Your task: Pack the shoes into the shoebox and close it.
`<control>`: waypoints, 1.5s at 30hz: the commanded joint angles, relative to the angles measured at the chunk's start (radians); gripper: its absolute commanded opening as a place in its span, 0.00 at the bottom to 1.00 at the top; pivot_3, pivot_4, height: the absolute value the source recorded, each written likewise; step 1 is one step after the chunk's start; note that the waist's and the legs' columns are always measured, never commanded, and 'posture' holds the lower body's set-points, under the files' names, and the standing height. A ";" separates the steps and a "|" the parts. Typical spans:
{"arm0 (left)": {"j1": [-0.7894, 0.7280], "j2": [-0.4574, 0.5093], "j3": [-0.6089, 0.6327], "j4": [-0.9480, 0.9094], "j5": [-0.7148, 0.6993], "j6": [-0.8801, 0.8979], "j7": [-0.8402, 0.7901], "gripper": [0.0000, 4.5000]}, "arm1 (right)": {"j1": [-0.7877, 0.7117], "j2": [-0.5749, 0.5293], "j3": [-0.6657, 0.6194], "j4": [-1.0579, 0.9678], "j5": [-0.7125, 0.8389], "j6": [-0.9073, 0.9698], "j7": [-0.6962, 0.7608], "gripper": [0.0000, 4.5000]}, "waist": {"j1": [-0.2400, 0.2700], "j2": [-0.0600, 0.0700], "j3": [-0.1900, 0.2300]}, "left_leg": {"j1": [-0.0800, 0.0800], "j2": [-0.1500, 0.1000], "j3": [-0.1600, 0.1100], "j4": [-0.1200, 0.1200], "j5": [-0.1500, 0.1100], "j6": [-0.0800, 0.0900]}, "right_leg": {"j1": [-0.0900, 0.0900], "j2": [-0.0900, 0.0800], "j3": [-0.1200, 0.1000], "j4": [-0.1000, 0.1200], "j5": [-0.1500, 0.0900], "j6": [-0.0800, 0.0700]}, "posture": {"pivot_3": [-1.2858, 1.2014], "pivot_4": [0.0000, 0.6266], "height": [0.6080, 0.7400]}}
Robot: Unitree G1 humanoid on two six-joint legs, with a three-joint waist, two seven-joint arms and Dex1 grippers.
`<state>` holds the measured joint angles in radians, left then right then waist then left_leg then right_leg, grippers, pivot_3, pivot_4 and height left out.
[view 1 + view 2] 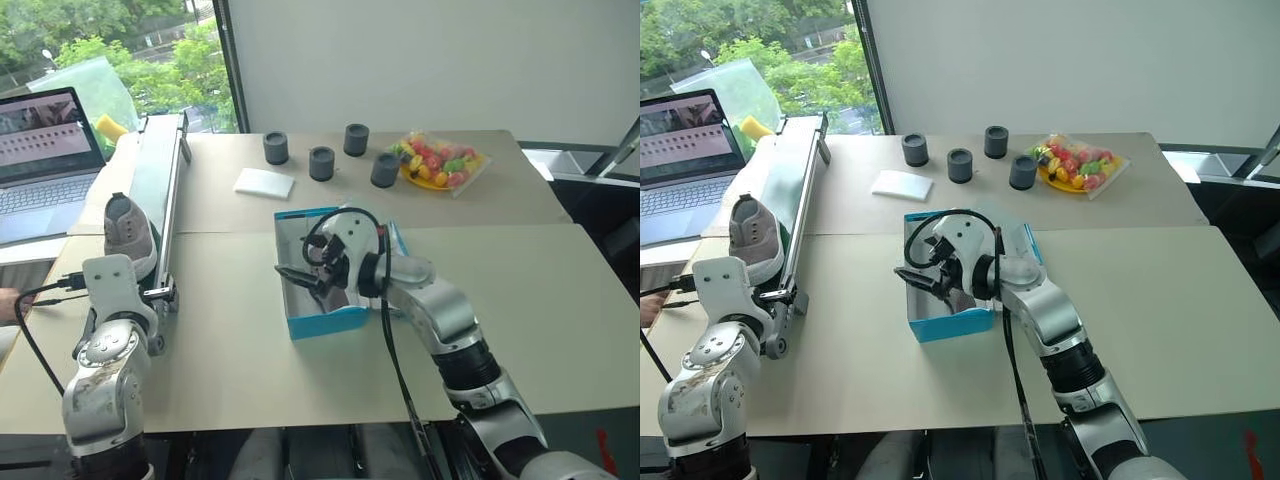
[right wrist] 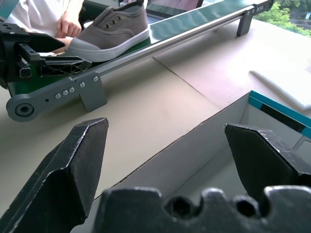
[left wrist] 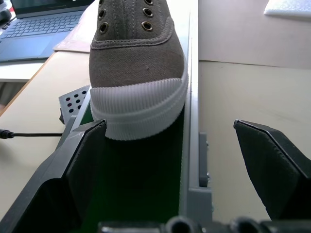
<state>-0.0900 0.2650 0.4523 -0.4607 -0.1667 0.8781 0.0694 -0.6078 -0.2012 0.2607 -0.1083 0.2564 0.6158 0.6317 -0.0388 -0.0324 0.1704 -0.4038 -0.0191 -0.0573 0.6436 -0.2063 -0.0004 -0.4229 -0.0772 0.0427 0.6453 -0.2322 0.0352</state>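
Observation:
One grey-brown shoe [image 1: 128, 228] with a white sole stands on the green conveyor belt [image 1: 160, 185] at the left. My left gripper [image 3: 170, 141] is open just before its toe [image 3: 138, 73], and the left finger [image 3: 73, 160] almost touches the sole. The blue shoebox [image 1: 318, 322] stands open in the middle of the table, white inside. My right gripper [image 1: 298, 277] hovers open over its inside [image 2: 228, 141], holding nothing. The arm hides much of the box, so I cannot tell what lies in it.
A laptop [image 1: 45, 150] sits at the far left. A person's hand [image 2: 68, 24] rests to the left of the belt. At the back lie a white pad [image 1: 265, 183], several dark cylinders [image 1: 322, 163] and a bag of colourful pieces [image 1: 440, 160].

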 commanded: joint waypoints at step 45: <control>-0.027 -0.068 -0.377 -0.323 -0.266 -0.134 -0.253 0.67 | -0.308 0.325 -0.744 0.304 0.678 0.700 -0.537 1.00 | -0.010 -0.001 0.000 | -0.002 0.001 0.004 -0.001 -0.001 0.000 | -0.002 0.001 0.002 -0.001 0.000 -0.001 | 0.52 0.24 1.00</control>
<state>-0.0988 0.1900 0.0915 -0.7260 -0.3950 0.7385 -0.1598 -0.8802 0.0874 -0.5007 0.2253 0.8930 1.3064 0.1076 -0.0484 -0.0337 0.1699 -0.4054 -0.0184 -0.0520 0.6428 -0.2072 -0.0007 -0.4238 -0.0757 0.0442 0.6445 -0.2318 0.0345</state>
